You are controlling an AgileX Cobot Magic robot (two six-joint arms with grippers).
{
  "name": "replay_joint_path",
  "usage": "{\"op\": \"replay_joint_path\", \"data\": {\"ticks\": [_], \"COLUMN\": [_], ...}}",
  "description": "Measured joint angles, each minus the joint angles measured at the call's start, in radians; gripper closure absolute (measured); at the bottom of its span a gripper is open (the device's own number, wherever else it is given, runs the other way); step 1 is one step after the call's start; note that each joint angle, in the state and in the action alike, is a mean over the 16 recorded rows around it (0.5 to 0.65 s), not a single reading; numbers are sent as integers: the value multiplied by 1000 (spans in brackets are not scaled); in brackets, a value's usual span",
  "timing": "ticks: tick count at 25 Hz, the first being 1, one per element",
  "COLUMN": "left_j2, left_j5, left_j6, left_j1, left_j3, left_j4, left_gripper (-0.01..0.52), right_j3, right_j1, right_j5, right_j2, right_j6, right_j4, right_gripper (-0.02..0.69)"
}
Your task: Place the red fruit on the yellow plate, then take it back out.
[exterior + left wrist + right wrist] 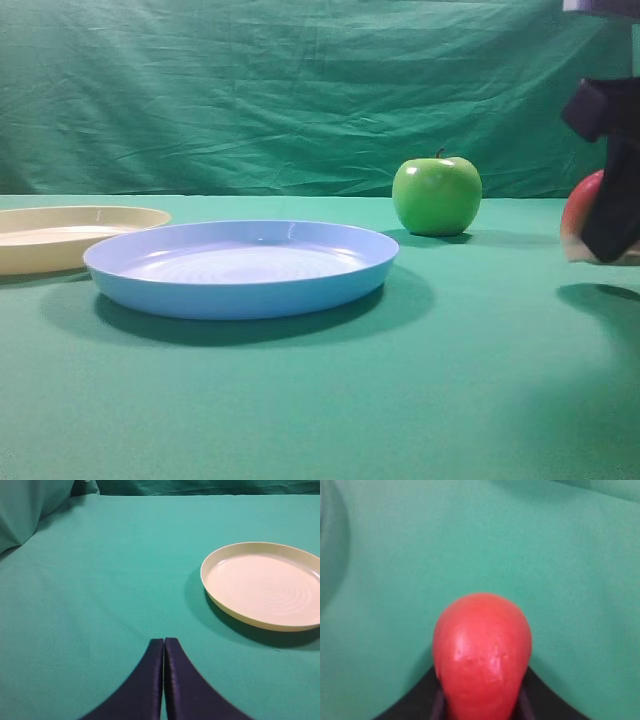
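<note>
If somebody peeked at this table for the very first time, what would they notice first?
Probably the big light blue plate in the middle of the green cloth, with the shiny green apple behind it to the right. At the far right, the red fruit sits between the right gripper's fingers.

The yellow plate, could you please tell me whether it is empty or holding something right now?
Empty. The yellow plate shows only its bare ridged surface in the left wrist view; the red fruit sits between the right gripper's fingers, elsewhere.

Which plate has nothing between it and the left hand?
The yellow plate: it lies just ahead-right of the left hand. The blue plate sits further right.
</note>
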Motion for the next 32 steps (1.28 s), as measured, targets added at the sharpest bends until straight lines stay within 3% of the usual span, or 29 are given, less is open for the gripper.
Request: {"op": "replay_joint_path", "data": {"ticks": [6, 10, 14, 25, 32], "left_j2": [0, 0, 0, 0, 0], "left_j5": [0, 0, 0, 0, 0], "left_j6": [0, 0, 0, 0, 0], "left_j1": [0, 0, 0, 0, 0], "left_j3": [0, 0, 0, 0, 0], "left_j4": [0, 0, 0, 0, 0], "left_gripper": [514, 514, 514, 514, 514], "right_j3": [-27, -68, -121, -211, -215], "right_j1": [0, 0, 0, 0, 0], "right_j5": [46, 117, 208, 442, 528], "right_j2": [-54, -144, -274, -687, -894], "right_j6": [-1, -1, -2, -4, 7], "right_j4": [0, 0, -1, -6, -23], "right_gripper": [58, 56, 146, 546, 658]}}
